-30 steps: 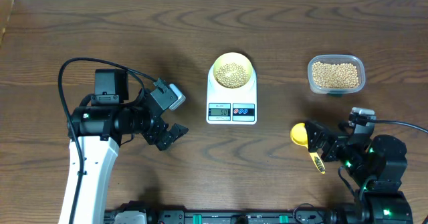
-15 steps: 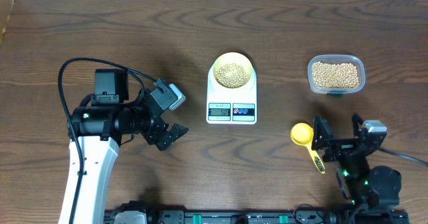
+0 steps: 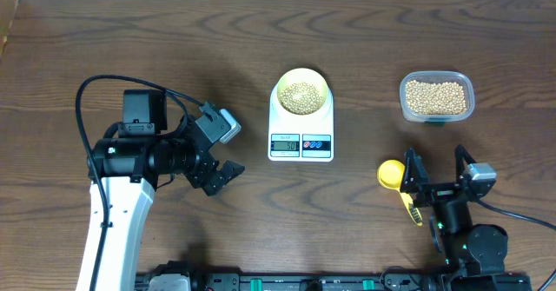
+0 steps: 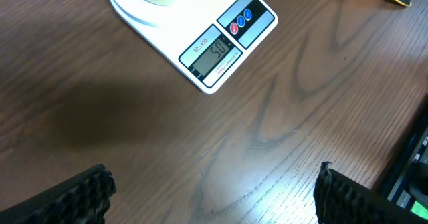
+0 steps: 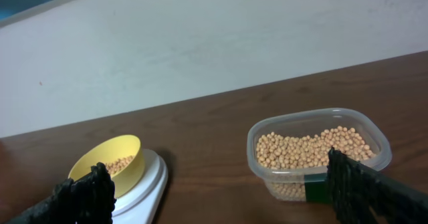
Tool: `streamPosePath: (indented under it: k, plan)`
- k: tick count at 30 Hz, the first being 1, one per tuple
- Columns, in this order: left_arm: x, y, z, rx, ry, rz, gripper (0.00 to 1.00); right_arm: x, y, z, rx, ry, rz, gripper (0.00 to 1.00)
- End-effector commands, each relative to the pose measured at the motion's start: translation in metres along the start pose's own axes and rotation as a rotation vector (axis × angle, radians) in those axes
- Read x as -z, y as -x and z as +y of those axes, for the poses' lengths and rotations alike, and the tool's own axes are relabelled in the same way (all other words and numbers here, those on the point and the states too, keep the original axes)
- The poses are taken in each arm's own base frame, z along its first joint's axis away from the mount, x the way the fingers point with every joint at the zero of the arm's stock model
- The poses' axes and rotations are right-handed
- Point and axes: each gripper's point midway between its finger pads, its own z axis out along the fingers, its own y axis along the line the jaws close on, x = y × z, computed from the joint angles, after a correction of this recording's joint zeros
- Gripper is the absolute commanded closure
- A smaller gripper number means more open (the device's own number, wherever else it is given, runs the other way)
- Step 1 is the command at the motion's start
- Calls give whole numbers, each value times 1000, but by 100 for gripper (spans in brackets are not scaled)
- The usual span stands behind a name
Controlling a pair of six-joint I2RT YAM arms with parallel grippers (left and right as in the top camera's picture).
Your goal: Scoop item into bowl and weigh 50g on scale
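White scale [image 3: 301, 135] bore bowl [image 3: 301, 94]. Left gripper [image 3: 222, 173] hung left of scale, angled downward, jaws spread, released. Right gripper [image 3: 436, 171] sat right of scale, level, likewise released.

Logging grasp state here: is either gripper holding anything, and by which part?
Nothing is held: left gripper and right gripper are open and empty; the scoop lies on the table.

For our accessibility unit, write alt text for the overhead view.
A pale yellow bowl of beans sits on a white scale at centre. Right of it are a clear tub of beans and a yellow scoop beside the open right gripper; the open left gripper is left of the scale.
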Motion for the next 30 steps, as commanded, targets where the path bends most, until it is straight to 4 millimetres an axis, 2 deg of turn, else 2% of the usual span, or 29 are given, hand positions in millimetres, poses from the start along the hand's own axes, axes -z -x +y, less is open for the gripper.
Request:
streamPosePath:
  k: [1, 9, 13, 30]
  plan:
    - [4, 7, 1, -19, -1, -21, 2, 0, -2, -2, 13, -13, -1, 1]
    - [4, 7, 1, -19, -1, -21, 2, 2, -31, -10, 37, -41, 116, 1]
    - [4, 7, 1, -19, -1, -21, 2, 2, -31, -9, 115, -34, 118, 1]
    - [4, 7, 1, -19, -1, -21, 2, 2, -32, -9, 139, -32, 124, 1]
